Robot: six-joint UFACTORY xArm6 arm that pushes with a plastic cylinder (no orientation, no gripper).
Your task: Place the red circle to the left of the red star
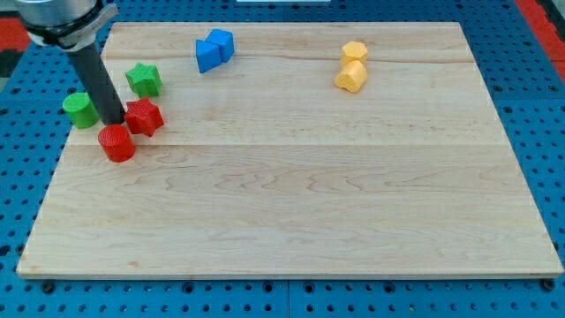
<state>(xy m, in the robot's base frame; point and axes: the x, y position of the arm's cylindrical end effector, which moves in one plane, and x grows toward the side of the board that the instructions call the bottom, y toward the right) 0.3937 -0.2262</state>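
Note:
The red circle lies near the board's left edge, just below and left of the red star; the two nearly touch. My rod comes down from the view's top left, and my tip rests at the red circle's upper edge, against the left side of the red star.
A green circle lies left of my tip and a green star above the red star. Two blue blocks sit at the top centre-left. Two yellow blocks sit at the top right. The wooden board rests on a blue pegboard.

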